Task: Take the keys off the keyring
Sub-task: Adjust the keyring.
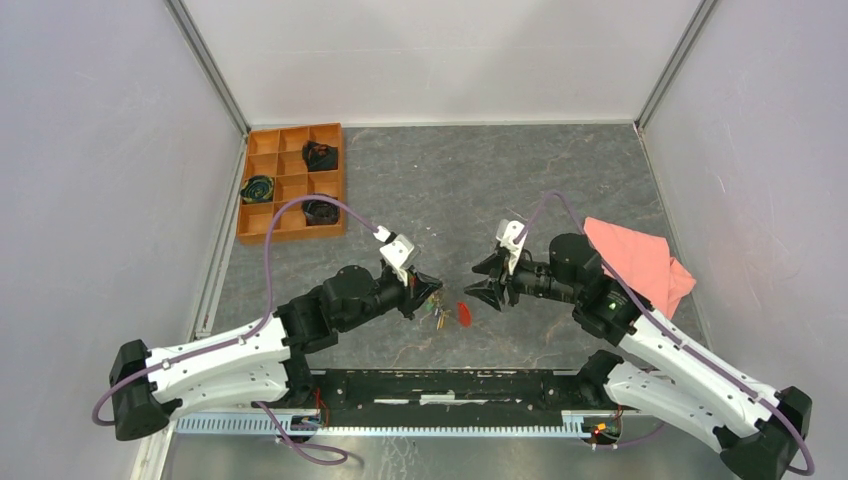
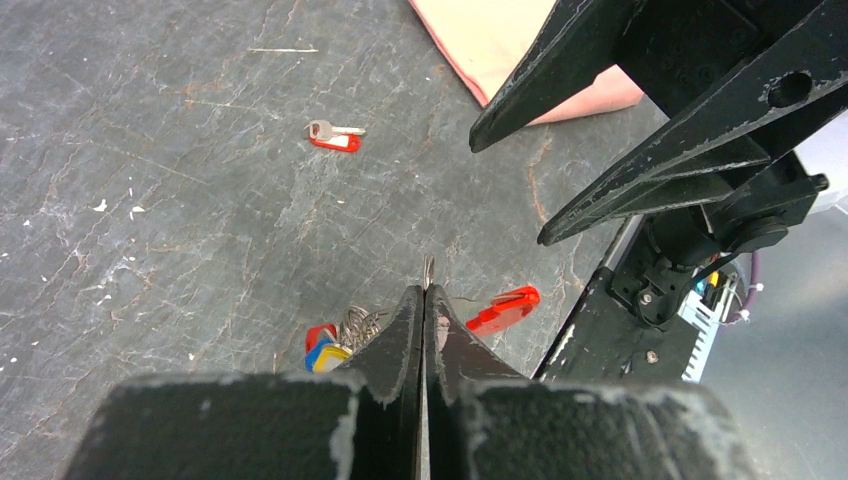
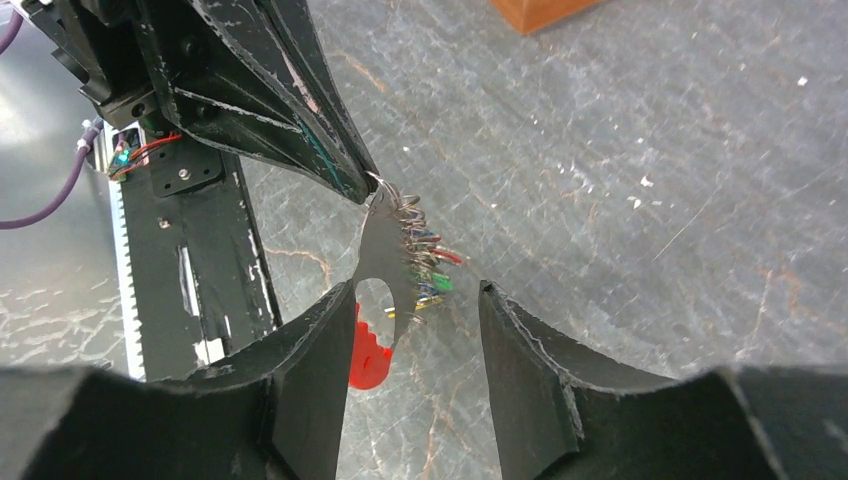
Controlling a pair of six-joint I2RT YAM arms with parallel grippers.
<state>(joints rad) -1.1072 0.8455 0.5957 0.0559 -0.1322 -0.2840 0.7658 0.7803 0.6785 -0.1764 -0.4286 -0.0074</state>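
My left fingers [image 3: 290,110] pinch the keyring [image 3: 385,188], keys [image 3: 425,255] dangling above the counter [image 3: 650,200]; my right fingers [image 3: 530,370] stand spread beside them.

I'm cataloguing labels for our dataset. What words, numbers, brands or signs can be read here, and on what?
None can be read.
Heads of the loose red key and the bunch: too small to tell.
The tray and cloth show no markings.
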